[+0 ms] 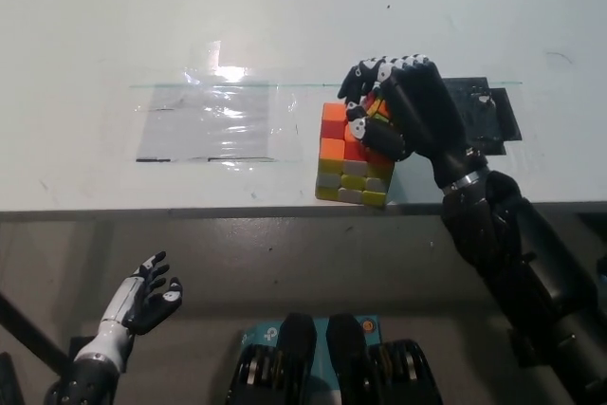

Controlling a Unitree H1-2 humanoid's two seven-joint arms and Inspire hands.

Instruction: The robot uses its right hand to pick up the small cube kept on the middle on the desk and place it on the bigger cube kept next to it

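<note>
Right hand [398,106] grasping the small cube [377,109], held atop the bigger cube [353,154] directly beneath it on the table [285,16]. Left hand [147,303] released, resting low, well apart.

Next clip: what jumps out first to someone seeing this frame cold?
The bright bigger cube near the front edge of the white desk, with the black right hand closed on the small cube over its top. Left of it lies a shiny clear plastic sheet. The white left hand rests open, low at lower left.
</note>
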